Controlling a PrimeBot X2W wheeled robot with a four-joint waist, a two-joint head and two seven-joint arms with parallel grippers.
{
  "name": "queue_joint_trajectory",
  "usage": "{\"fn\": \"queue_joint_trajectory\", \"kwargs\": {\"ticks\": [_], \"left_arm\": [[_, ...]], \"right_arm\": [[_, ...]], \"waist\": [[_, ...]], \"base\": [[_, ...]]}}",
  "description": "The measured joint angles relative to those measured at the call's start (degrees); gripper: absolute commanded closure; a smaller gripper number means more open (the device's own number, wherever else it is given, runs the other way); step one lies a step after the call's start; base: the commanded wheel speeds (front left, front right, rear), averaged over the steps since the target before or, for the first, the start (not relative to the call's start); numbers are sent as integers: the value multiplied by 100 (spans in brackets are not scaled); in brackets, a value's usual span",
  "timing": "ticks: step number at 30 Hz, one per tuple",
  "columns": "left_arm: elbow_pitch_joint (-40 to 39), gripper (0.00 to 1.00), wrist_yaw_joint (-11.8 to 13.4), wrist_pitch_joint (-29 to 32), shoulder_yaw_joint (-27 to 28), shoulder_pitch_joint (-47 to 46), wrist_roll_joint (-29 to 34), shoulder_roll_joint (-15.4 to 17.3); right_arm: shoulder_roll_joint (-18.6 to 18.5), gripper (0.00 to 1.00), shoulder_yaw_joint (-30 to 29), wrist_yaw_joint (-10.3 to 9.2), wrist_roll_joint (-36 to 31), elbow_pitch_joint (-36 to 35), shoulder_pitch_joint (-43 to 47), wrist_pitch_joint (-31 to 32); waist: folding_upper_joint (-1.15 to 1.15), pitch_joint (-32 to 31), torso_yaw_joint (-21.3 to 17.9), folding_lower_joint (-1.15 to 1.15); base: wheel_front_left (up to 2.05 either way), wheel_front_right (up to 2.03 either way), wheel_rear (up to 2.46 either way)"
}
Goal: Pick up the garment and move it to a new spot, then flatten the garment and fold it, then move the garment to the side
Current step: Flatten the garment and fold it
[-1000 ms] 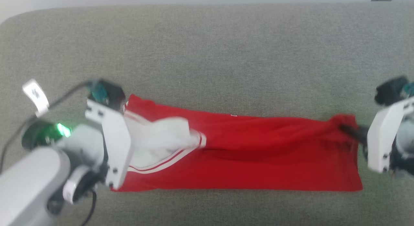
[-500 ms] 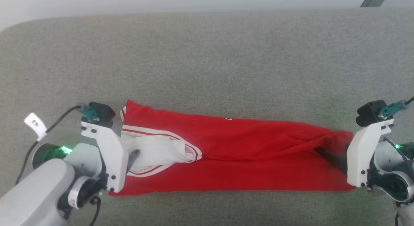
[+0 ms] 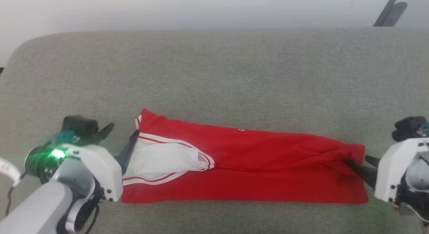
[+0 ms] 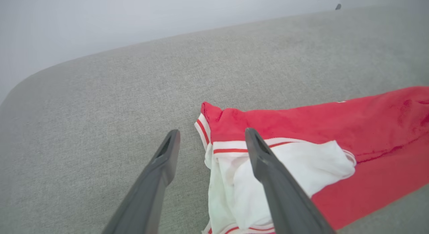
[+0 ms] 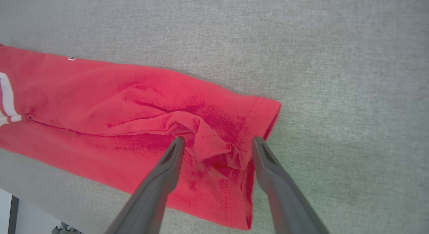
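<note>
Garment (image 3: 248,170) lies folded lengthwise, its small tag (image 3: 240,129) illegible.

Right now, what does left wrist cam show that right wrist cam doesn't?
Left wrist: the garment's white sleeve, striped trim, and a pale wall behind.
Right wrist: the bunched hem corner lying between the right gripper's jaws.
Both: red cloth lying on the grey cushion, each arm's own jaws open.
</note>
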Motion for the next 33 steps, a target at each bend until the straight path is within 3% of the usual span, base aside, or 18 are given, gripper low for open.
{"fn": "queue_joint_trajectory", "kwargs": {"ticks": [7, 12, 24, 25, 26, 27, 33], "left_arm": [[99, 0, 177, -1257, 357, 676, 48, -176], [293, 0, 167, -1963, 584, 1136, -144, -339], [670, 0, -27, -2649, 1077, 1500, -278, -681], [693, 0, -62, -2668, 1088, 1515, -275, -711], [713, 0, -83, -2674, 1111, 1518, -266, -728], [722, 0, -111, -2691, 1147, 1521, -249, -749], [753, 0, -244, -2704, 1414, 1572, -160, -932]], "right_arm": [[82, 0, -526, 0, -155, 197, 131, 165], [82, 0, -608, 0, -194, 545, 123, 181], [93, 0, -193, -1, -198, 1770, -432, 242], [74, 27, -122, -2, -160, 1845, -485, 294], [53, 96, -58, -4, -94, 1906, -534, 320], [38, 100, -21, -8, -31, 1946, -571, 358], [49, 100, 122, -11, 271, 1959, -705, 434]], "waist": [[0, -85, 157, 0], [0, -87, 304, 0], [0, 1, 600, 0], [0, 9, 617, 0], [0, 18, 634, 0], [0, 29, 645, 0], [0, 62, 656, 0]], "base": [[0, 0, 0], [0, 0, 0], [0, 0, 0], [0, 0, 0], [0, 0, 0], [0, 0, 0], [0, 0, 0]]}}
